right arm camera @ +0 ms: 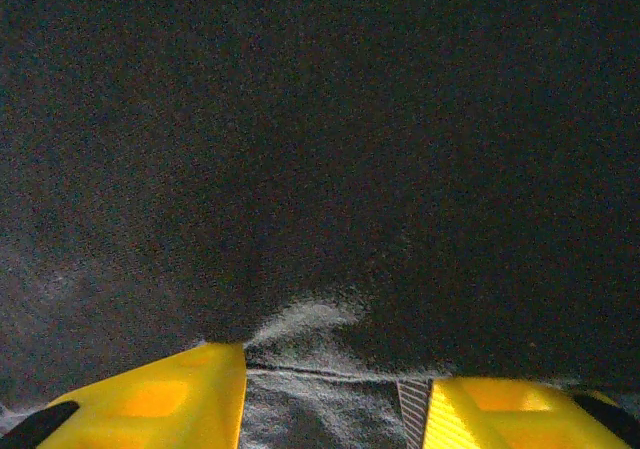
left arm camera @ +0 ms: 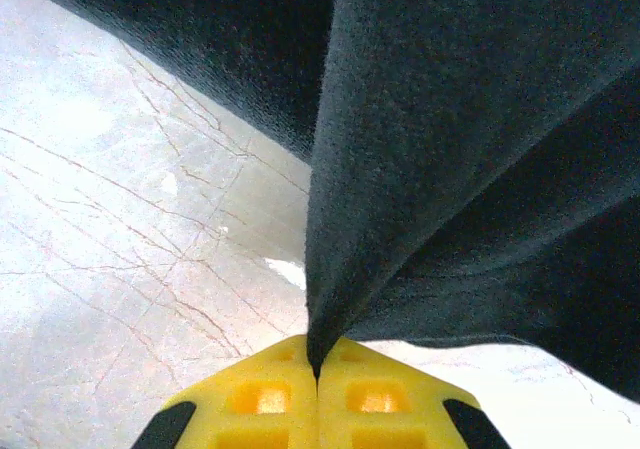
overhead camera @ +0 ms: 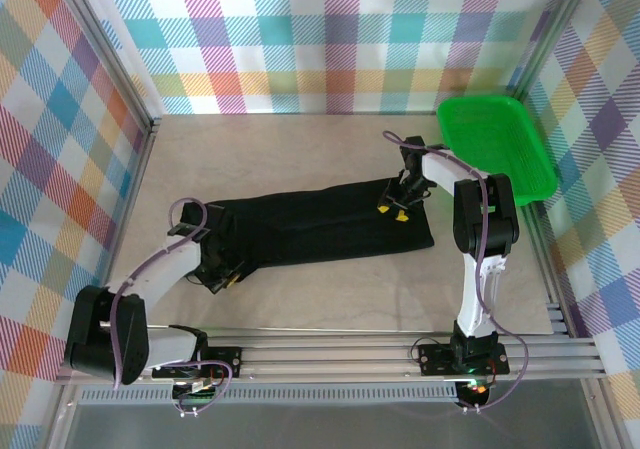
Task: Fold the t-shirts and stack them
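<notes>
Two ends of the t-shirt (overhead camera: 320, 224) attended: left gripper (left arm camera: 318, 374) clamped on a cloth ridge to lift it, right gripper (right arm camera: 335, 369) apart, likely readying a pinch.

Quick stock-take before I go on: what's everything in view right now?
t-shirt: one, black, folded into a long strip across the middle of the table.
basket: one, bright green mesh, far right corner, nothing visible in it.
table: one, beige with a marbled pattern, under everything.
walls: multicoloured plaid, on three sides.
frame rails: silver metal, along the near edge.
left arm: white and black, reaching to the shirt's left end.
right arm: white and black, reaching to the shirt's right end.
left fingers: yellow, shut on a pinch of the shirt.
right fingers: yellow, open, on the shirt.
</notes>
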Robot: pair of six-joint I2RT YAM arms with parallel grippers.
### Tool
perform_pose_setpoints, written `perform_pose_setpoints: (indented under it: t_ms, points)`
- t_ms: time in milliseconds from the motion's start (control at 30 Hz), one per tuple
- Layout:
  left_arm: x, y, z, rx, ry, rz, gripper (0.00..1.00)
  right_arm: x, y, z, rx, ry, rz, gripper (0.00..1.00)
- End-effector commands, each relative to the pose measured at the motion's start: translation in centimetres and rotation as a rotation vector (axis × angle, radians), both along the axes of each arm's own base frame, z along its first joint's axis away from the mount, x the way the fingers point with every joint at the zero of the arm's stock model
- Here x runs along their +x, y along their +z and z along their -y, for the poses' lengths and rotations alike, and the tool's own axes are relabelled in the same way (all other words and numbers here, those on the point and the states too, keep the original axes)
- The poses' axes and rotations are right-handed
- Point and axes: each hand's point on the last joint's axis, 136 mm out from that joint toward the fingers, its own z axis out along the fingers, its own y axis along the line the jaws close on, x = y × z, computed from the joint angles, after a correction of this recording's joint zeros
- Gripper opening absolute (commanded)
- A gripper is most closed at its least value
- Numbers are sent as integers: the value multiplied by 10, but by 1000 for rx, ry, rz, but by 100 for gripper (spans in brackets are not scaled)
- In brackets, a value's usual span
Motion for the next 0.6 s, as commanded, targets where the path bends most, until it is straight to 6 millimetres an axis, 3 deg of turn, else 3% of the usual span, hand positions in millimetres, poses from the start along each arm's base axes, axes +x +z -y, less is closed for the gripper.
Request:
perform_pose_setpoints:
  t_ms: [0, 267, 567]
  points:
    - [-4, 13, -10, 62, -32, 20, 2, -3, -4, 2, 1, -4, -24, 45]
    - [22, 32, -28, 194, -120, 44, 0, -5, -4, 3, -7, 3, -27, 45]
    - [48, 69, -56, 339, -145, 113, 0, -6, -7, 4, -12, 1, -36, 45]
